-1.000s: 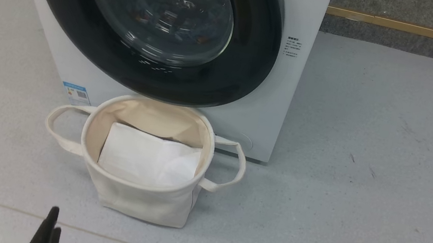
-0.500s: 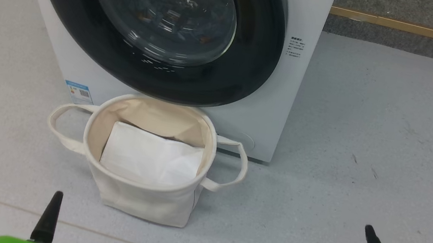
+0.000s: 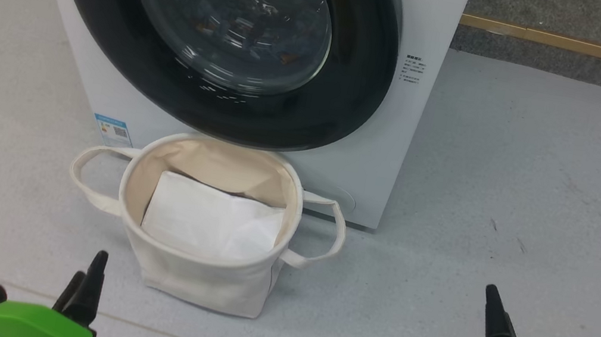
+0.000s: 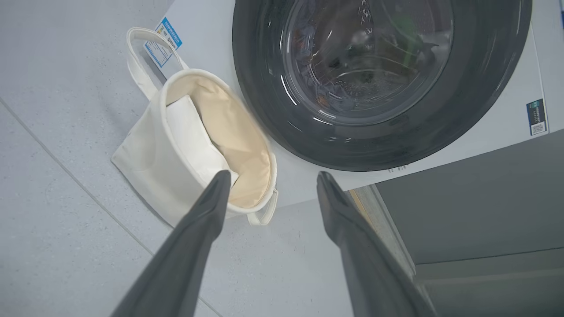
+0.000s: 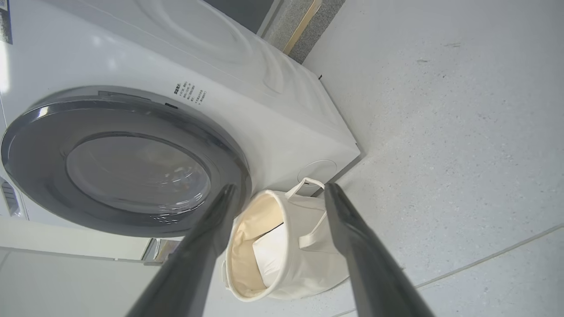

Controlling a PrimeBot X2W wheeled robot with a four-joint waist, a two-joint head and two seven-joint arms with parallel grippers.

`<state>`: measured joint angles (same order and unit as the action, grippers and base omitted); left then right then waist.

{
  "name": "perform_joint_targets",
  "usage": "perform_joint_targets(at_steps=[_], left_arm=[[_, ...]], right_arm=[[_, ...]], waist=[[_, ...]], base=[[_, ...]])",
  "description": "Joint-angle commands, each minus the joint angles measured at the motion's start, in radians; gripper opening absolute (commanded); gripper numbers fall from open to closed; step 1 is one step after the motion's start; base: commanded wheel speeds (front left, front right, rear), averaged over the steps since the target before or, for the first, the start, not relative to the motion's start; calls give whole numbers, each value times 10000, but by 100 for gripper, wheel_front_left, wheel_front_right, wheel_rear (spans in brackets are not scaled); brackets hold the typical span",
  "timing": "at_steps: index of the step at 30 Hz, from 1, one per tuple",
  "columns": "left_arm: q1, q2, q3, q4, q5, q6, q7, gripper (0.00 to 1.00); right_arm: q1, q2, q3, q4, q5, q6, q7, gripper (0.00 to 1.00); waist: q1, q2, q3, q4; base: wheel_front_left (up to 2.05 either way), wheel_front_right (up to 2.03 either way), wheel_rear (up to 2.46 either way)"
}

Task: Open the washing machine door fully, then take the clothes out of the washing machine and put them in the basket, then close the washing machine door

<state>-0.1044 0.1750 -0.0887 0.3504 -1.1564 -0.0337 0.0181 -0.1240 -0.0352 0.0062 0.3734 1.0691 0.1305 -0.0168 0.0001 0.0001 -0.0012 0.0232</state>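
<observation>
washing machine door (image 3: pixel 224 42) top cropped; label (image 3: pixel 412 69) print illegible

The washing machine door (image 3: pixel 231 13) has a wide glossy black rim, plastic by its look, around clear glass that throws bright reflections. The washing machine (image 3: pixel 411 119) body is smooth white with a soft sheen. The basket (image 3: pixel 198 282) is matt cream canvas, soft and creased. The folded sheet (image 3: pixel 208 220) in it is matt white. The floor (image 3: pixel 513 196) is pale grey, speckled and dull. The left tool (image 4: pixel 274 174) and right tool (image 5: pixel 280 186) have smooth dark fingers with a faint shine.
</observation>
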Motion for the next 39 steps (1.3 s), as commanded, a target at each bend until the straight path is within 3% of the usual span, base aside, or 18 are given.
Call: perform_joint_targets(at_steps=[1, 25, 39], left_arm=[[-619, 351, 31, -381, 386, 115, -130, 100], [-1409, 1083, -795, -16, 2602, 605, -940, 100], [-2050, 1479, -1595, 149, 4452, 1264, -1371, 100]], right_arm=[[-613, -65, 171, -376, -473, 1, -147, 100], [-1200, -90, 759, -158, -4593, 1, -819, 100], [-1586, -106, 1050, -220, -6702, 1, -1259, 100]], waist=[[-1, -1, -16, 2], [-1, -1, -203, 111], [-1, -1, -310, 248]], base=[[0, 0, 0], [0, 0, 0], [0, 0, 0]])
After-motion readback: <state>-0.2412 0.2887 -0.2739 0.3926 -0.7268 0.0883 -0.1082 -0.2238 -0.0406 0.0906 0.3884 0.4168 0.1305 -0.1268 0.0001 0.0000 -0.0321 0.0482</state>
